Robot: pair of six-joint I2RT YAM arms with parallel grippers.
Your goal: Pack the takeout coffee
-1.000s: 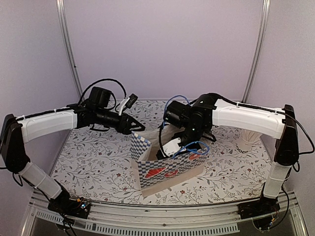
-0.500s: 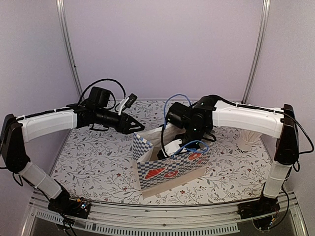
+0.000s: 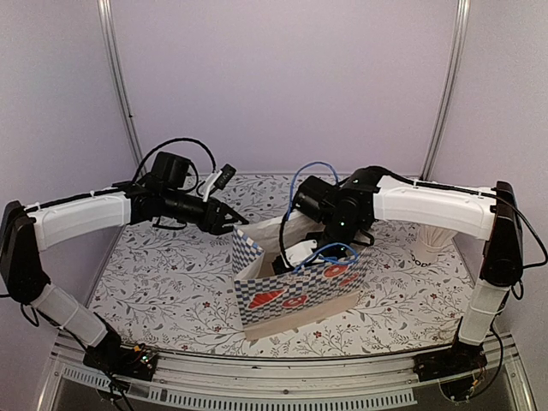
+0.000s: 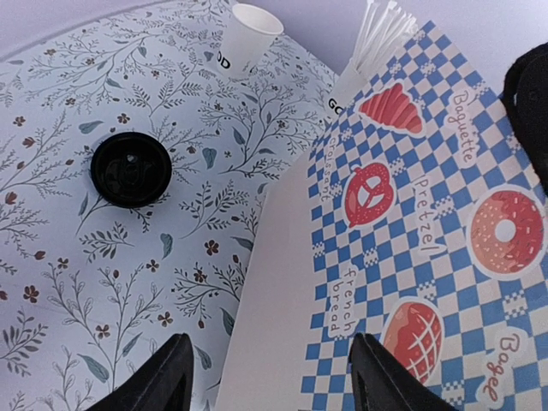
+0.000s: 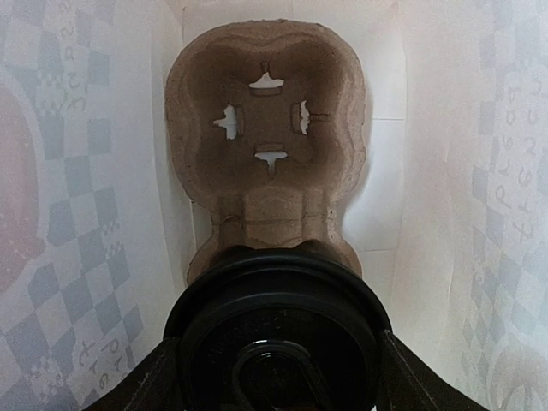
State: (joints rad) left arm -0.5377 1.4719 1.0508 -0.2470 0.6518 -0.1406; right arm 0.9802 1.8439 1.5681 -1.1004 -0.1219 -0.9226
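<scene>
Takeout coffee [image 5: 274,295] sits down inside the checked bakery bag [image 3: 295,295], its black lid over the near well of the 2-cup pulp carrier [image 5: 270,163] on the bag's floor. Your right gripper [image 5: 276,351] is closed on it, fingers [image 5: 158,377] against both sides. Your left gripper [image 4: 272,360] is spread wide, the bag's white side panel between its 2 fingers.

left tool [image 4: 270,347]: spread wide | right tool [image 5: 276,364]: clamped, pointing down
</scene>
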